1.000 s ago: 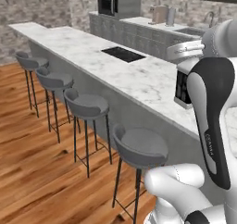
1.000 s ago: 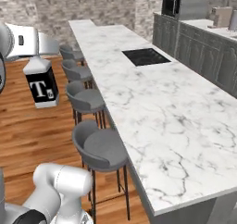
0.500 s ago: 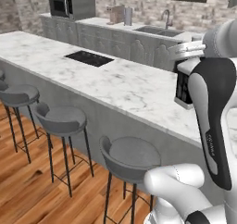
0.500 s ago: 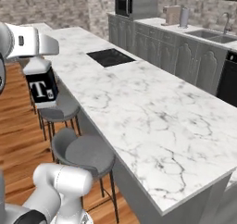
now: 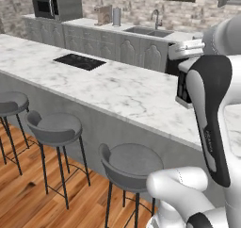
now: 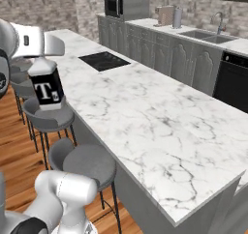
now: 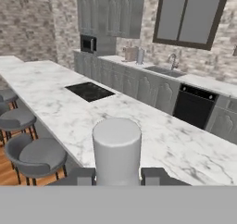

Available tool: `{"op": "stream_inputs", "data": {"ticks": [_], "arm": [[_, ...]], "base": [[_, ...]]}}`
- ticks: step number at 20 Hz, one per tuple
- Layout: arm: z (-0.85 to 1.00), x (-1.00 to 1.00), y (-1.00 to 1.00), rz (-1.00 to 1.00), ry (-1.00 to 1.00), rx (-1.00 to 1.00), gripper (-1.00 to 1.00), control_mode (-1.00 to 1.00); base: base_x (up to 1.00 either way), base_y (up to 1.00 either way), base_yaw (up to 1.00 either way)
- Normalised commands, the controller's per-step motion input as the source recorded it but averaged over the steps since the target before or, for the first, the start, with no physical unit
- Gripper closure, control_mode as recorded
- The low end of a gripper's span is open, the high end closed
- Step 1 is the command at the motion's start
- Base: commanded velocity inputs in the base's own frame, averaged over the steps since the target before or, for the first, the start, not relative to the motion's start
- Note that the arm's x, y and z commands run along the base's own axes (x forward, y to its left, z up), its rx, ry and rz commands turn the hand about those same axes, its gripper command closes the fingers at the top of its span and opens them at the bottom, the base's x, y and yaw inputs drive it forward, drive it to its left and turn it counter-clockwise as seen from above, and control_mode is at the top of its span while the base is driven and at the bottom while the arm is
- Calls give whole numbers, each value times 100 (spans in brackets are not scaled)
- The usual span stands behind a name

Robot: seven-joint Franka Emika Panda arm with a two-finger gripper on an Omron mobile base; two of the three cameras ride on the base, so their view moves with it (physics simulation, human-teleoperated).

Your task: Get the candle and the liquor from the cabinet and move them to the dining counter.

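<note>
Carrying the liquor (image 6: 46,85) toward the dining counter (image 6: 160,126): the gripper (image 7: 116,176) is clamped on the bottle's neck just under the stopper (image 7: 116,136), body hanging below, label facing out. The bottle sits on the stool side of the counter, near its edge, bottom roughly level with the marble or a bit above; hard to tell exactly. Candle's whereabouts I can't tell.

To do this step well, I'd say:
- lift so the base clearly clears the counter edge before swinging in
- aim for bare marble on the near side of the black cooktop (image 6: 103,60), well inside the edge
- keep it upright, lower until the base sits flat, then release
- go slow; a neck grip lets the body swing.
</note>
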Motion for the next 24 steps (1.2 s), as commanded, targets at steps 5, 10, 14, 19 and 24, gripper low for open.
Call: {"op": "stream_inputs", "data": {"ticks": [5, 10, 14, 19, 24], "arm": [[-16, 49, -14, 0, 0, 2, 100, -100], [-31, 44, -12, 1, -1, 3, 100, -100], [-44, 44, -15, 5, 0, 2, 100, -100], [-40, 50, -34, 5, 0, 0, 100, -100], [-40, 62, -39, 4, 0, 0, 100, -100]], "base": [[0, 0, 0], [0, 0, 0], [0, 0, 0], [0, 0, 0], [0, 0, 0]]}}
